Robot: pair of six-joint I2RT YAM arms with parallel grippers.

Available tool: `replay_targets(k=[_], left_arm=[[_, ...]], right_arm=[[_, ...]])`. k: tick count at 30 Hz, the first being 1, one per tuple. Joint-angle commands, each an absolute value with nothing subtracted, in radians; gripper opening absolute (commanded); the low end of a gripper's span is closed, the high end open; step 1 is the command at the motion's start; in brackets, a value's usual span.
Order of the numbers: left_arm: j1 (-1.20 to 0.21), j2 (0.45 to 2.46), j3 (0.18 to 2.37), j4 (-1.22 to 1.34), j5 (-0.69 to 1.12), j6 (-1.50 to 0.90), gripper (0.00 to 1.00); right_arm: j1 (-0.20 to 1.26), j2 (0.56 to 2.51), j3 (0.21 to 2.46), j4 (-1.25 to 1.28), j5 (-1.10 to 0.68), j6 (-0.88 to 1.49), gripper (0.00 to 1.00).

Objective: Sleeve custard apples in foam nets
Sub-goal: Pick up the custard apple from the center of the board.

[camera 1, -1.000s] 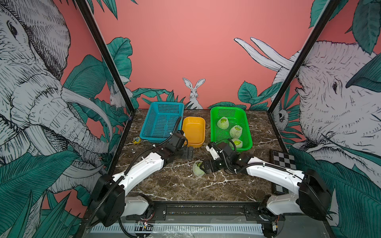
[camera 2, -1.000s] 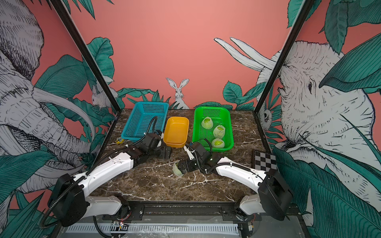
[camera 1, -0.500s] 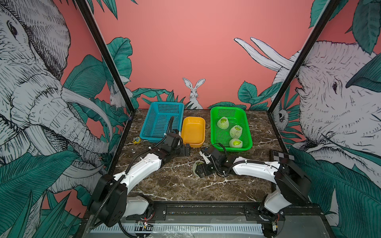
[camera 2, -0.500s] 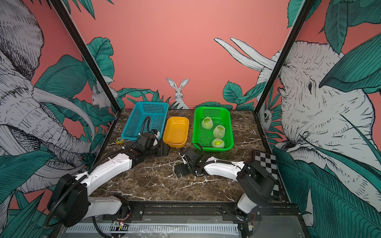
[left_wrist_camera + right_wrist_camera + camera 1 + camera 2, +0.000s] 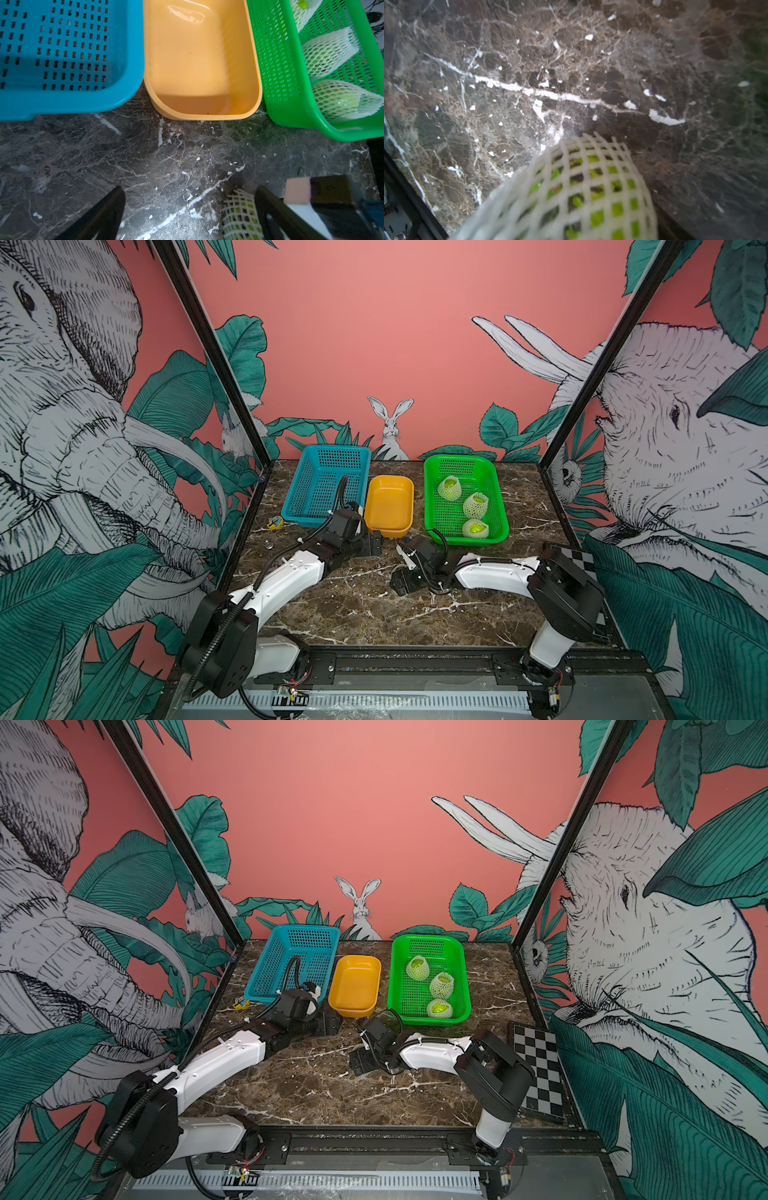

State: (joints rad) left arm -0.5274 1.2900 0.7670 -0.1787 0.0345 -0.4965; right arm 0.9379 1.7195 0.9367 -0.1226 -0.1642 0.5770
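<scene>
Three custard apples [image 5: 475, 504] in foam nets [image 5: 449, 488] lie in the green basket [image 5: 469, 540]; both top views show them. A further netted custard apple [image 5: 591, 193] fills the space at my right gripper's jaws in the right wrist view, close and blurred, and hides the fingers. In both top views the right gripper [image 5: 401, 580] sits low over the marble and covers that fruit. My left gripper [image 5: 374, 541] is in front of the yellow tub, open [image 5: 190, 188], over bare marble. The same netted fruit [image 5: 241, 216] shows beside one of its fingers.
A blue basket [image 5: 336, 449] and a yellow tub [image 5: 390, 502] stand left of the green basket at the back. A checkerboard card [image 5: 538, 1073] lies at the right edge. A small yellow object [image 5: 275, 524] sits near the left wall. White foam crumbs dot the marble.
The right arm has folded back and its gripper has come down over the netted fruit, which no longer shows in the top views. The left gripper has barely moved.
</scene>
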Motion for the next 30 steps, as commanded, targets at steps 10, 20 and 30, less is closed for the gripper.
replay_targets(k=[10,20,30], left_arm=[[-0.505,1.262,0.740,-0.140,0.039,-0.507,0.99],[-0.497,1.215,0.704,-0.096,0.007,-0.514,0.99],[-0.497,1.228,0.674,-0.050,0.050,-0.526,0.99]], right_arm=[[0.881,1.610,0.956,-0.122,-0.247,0.591,0.65],[0.687,1.393,1.105,-0.366,-0.521,0.387,0.67],[0.534,1.336,1.446,-0.641,-0.753,0.126,0.68]])
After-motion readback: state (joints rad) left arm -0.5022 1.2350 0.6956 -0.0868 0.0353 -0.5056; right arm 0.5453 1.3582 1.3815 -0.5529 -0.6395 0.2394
